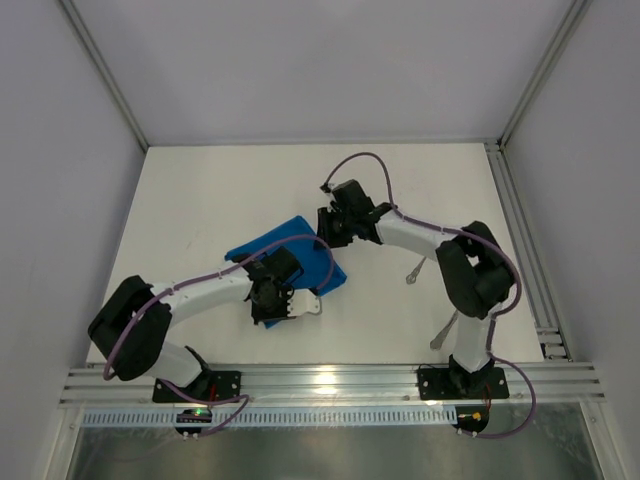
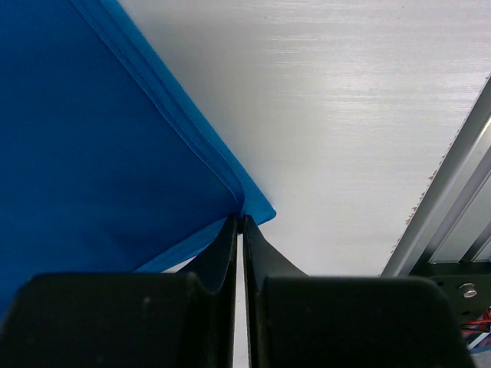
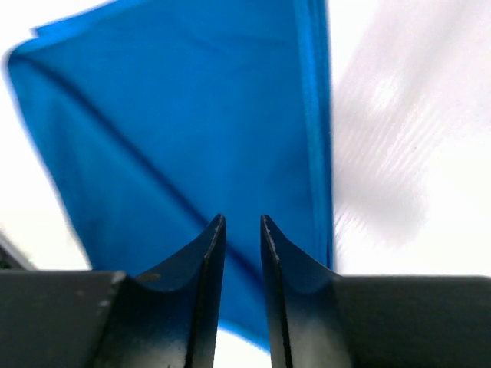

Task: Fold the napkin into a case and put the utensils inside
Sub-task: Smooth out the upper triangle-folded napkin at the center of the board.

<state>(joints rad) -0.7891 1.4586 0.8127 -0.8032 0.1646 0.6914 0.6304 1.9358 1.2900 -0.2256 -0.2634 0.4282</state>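
The left hand (image 2: 242,221) is clamped tight, its fingertips meeting right on the near corner of the napkin (image 2: 100,138), and it looks like a pinch on the hem. From above, that corner is at about 6 o'clock on the cloth. Across at 1 o'clock, the right hand (image 3: 242,222) hangs over the far corner with its fingers a narrow slit apart. Nothing is between them and blue cloth shows through the gap.

The napkin lies flat near the middle of the surface (image 1: 220,190), a broad slanted rectangle with a doubled hem down one side. I'd say it has a fold or so in it, but it is nowhere near a slim case yet.

Out at 3 to 4 o'clock from the cloth, well apart from it, the utensils (image 1: 412,272) lie bare on the surface. One is beside the right arm's elbow. The second (image 1: 445,330) sits nearer the rail, partly hidden by that arm.

By my reckoning this is early going. The narrowing folds are left to do, and neither utensil has been picked up or tucked in.
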